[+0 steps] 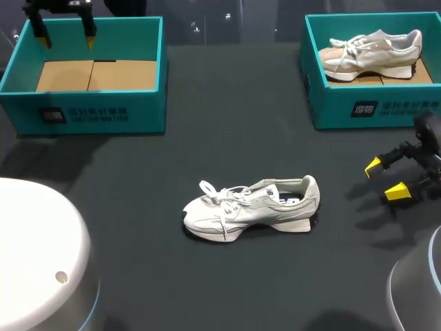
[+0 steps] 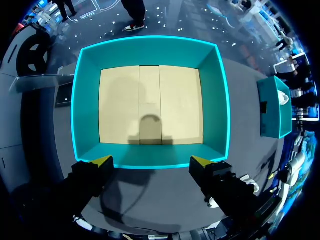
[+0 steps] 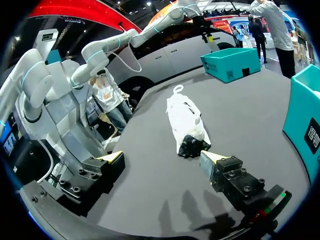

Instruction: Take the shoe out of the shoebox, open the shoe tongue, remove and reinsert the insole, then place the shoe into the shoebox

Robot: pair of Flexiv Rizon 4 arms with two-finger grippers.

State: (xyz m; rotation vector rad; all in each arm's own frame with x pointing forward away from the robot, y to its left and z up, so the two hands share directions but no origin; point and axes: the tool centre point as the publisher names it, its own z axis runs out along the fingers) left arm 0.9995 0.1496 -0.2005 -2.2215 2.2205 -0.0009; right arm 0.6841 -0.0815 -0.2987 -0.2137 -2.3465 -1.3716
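Firstly, left shoebox: teal, open-topped, holding nothing but its bare cardboard floor.
Right shoebox: same teal, with a pale second shoe lying inside.
Loose shoe: out of both boxes, standing on its sole in the middle of the dark table, laces spilling at the toe.
Left gripper: above the left shoebox, fingers spread wide with nothing between them.
Right gripper: low near the table's right edge, on the heel side of the loose shoe and well apart from it, fingers parted and holding nothing.
Left wrist view only: looks straight down into the left shoebox, whose cardboard floor is made of flaps, past its own gripper.
Right wrist view only: the loose shoe lies heel-first ahead of the gripper, its dark heel and sole showing.
Writing: dark print beside a black label on both boxes' front walls, too small to make out.
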